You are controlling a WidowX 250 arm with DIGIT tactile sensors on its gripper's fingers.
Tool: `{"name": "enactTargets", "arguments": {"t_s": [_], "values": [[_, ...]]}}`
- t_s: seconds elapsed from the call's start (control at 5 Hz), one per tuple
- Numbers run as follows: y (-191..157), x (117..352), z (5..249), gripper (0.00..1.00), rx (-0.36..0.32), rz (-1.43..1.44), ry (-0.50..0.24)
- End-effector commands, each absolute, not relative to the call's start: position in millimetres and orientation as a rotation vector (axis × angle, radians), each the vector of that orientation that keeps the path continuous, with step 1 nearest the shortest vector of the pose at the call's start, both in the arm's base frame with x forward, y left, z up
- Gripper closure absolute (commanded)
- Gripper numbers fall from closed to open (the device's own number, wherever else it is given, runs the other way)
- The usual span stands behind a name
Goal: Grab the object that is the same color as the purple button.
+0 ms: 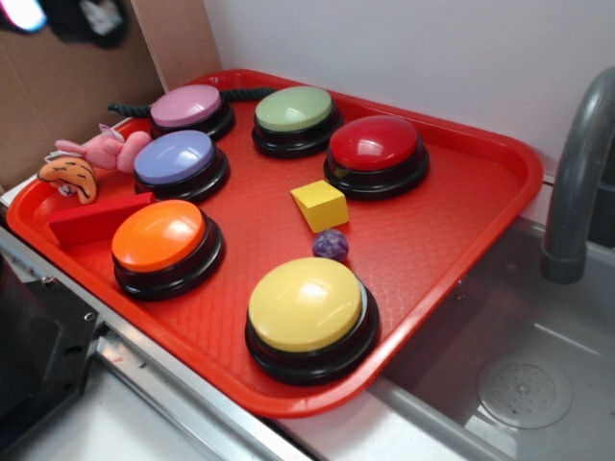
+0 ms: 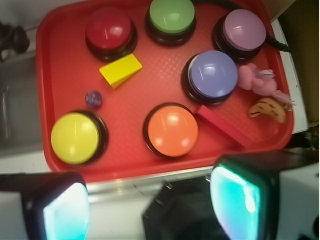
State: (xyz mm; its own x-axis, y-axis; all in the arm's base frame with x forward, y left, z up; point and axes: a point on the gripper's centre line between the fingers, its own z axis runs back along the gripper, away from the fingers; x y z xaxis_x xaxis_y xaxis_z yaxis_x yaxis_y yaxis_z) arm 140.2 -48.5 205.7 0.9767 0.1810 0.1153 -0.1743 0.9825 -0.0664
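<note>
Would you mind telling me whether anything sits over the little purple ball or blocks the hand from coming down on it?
Nothing covers the purple ball. It lies bare on the tray, apart from the yellow block and yellow button. The hand is open above the tray's near edge.

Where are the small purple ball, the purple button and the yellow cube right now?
purple ball point(image 1: 331, 244): exterior view, middle of its mottled surface.
purple button point(image 1: 174, 157): exterior view, top of the lavender dome.
yellow cube point(image 2: 121, 70): wrist view, its top face.
</note>
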Motion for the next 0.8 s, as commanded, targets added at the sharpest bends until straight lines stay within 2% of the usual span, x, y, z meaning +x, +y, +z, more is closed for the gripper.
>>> {"name": "enactTargets", "arguments": {"t_s": [0.0, 0.2, 0.4, 0.6], "values": [[-79.2, 177.1, 179.6, 0.0, -0.09, 0.399, -0.192], [-92.5, 196.6, 154.6, 0.0, -0.099, 0.498, -0.205], [-95.3, 211.6, 117.6, 0.0, -0.108, 0.714, -0.209], [-102.9, 225.1, 85.1, 0.0, -0.108, 0.734, -0.182]]}}
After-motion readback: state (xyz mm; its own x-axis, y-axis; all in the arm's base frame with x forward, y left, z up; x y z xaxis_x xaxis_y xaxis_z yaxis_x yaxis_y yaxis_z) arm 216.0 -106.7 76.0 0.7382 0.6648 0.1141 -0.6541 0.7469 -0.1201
